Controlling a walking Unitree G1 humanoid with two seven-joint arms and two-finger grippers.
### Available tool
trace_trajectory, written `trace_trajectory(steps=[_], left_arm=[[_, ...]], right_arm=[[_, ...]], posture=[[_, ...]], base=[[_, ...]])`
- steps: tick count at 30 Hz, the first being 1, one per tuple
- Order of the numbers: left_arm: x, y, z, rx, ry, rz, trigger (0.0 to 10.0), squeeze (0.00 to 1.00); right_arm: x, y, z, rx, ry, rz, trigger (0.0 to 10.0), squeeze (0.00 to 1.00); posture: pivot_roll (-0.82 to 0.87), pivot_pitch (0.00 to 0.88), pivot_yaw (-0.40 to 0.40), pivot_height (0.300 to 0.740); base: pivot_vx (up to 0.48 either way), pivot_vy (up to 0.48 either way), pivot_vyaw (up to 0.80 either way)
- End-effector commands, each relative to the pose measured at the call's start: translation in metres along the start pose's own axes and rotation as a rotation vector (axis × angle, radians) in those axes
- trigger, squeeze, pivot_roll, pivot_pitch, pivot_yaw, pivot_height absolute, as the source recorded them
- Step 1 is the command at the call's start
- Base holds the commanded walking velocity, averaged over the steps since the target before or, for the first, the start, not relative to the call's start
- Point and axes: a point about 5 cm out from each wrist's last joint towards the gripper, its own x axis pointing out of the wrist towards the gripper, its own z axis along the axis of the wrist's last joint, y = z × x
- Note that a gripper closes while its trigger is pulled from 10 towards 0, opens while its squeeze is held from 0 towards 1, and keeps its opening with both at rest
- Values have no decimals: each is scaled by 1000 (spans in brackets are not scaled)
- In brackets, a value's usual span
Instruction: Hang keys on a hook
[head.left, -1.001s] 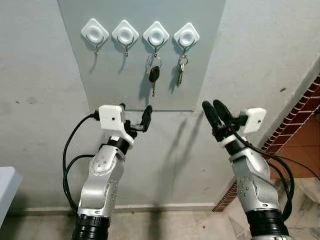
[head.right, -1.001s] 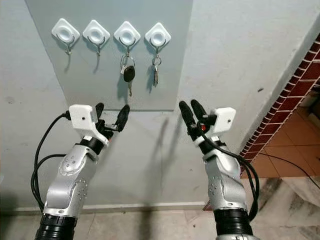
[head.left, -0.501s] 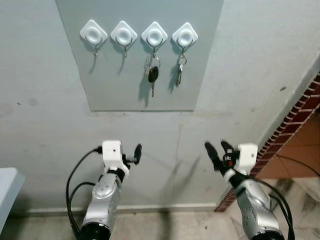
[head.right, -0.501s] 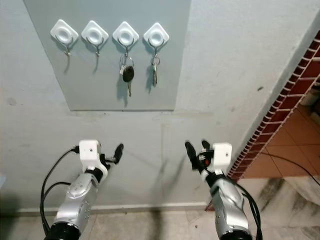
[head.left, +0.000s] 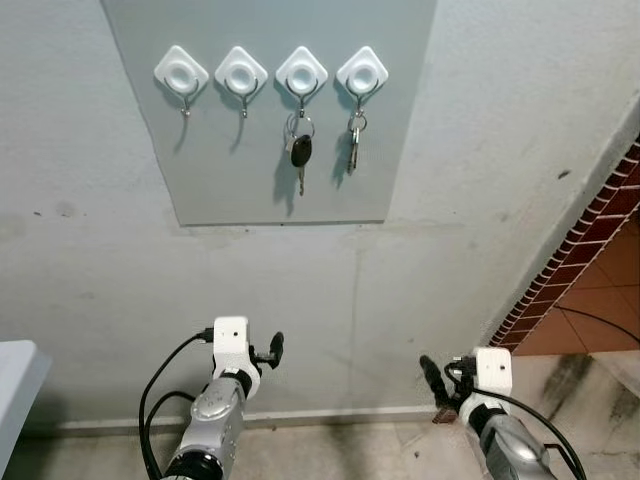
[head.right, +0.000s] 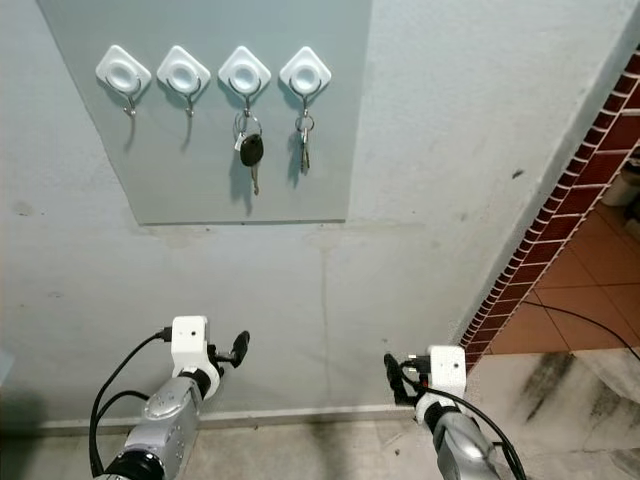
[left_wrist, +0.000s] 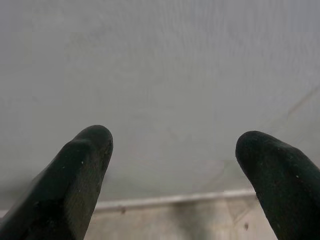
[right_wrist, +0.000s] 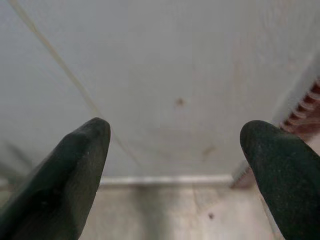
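Nearest you, both arms sit low, close to the floor line. Your left claw (head.left: 268, 352) at 7 o'clock is spread wide and grips nothing; the left wrist view looks between its two fingers (left_wrist: 82, 165) at bare wall and skirting. Your right claw (head.left: 437, 377) at 5 o'clock is likewise released and empty, its fingertips (right_wrist: 80, 155) well apart.

Neither claw carries keys, so the hanging looks done and the step in hand reads as pulling clear. Do it well by keeping both claws low and away from the panel, so no finger brushes a hung bunch on the way out.

Farther up, at 12 o'clock, the grey wall panel (head.left: 260, 170) carries the hooks. Count with me: four white diamond-shaped hooks. The far-left hook (head.left: 181, 75) and the second hook (head.left: 240, 74) are bare. The third hook (head.left: 301, 73) holds the black-headed car key (head.left: 299, 152) on its ring; the fourth hook (head.left: 362, 72) holds the small metal keys (head.left: 354, 148). That makes two key bunches hung, two hooks free, two claws, both empty.
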Motion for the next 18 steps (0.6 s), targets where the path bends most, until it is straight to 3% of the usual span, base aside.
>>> trace_trajectory(steps=[1,9,13,18], left_arm=[[-7,4,-15,-5,40,-25,10000,0],[-24,16,-50,-24,182,28,10000,0],[-34,23,-67,12,250,64,10000,0],[-39,27,-72,1,267,83,10000,0]], right_arm=[[-7,-7,-15,-2,75,-41,10000,1000],[-17,-12,-35,-11,168,-88,10000,1000],[-26,-14,-50,-10,235,-116,10000,1000],[-38,-17,-66,-23,307,-137,10000,1000]], posture=[[-76,0,9,740],[-86,0,15,740],[-92,0,19,740],[-91,0,19,740]], base=[[0,0,0],[0,0,0],[0,0,0],[0,0,0]])
